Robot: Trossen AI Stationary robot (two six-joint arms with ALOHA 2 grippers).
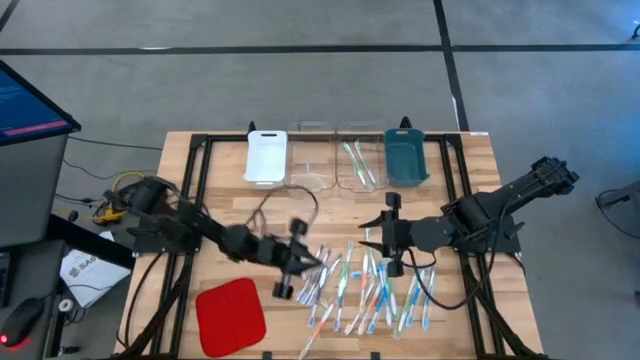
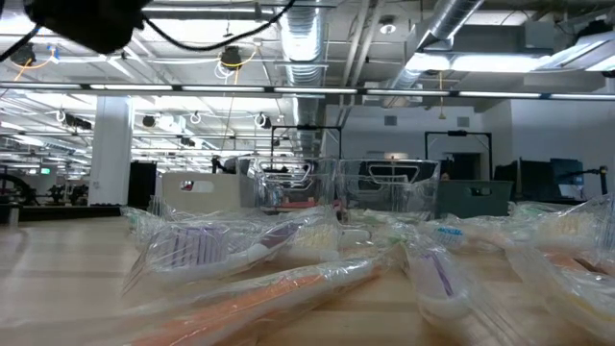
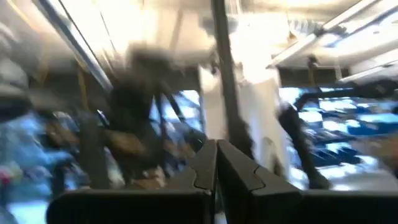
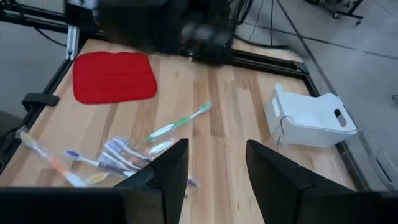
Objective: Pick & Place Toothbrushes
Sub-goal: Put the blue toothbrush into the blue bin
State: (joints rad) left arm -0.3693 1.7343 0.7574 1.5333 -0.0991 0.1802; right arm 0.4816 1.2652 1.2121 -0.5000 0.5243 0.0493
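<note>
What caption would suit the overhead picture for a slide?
Two robot arms meet over a heap of toothbrushes on a wooden table, four trays behind, a red pad in front.

The left gripper's [image 3: 216, 163] two dark angular fingers [image 3: 202, 168] press together, tips touching, below a dark upright pole [image 3: 225, 68] in the blurred room.

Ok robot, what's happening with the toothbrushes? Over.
Left hand shut, empty, beside the toothbrushes. Right hand open above them. Two brushes in clear tray. Nothing blocking.
</note>
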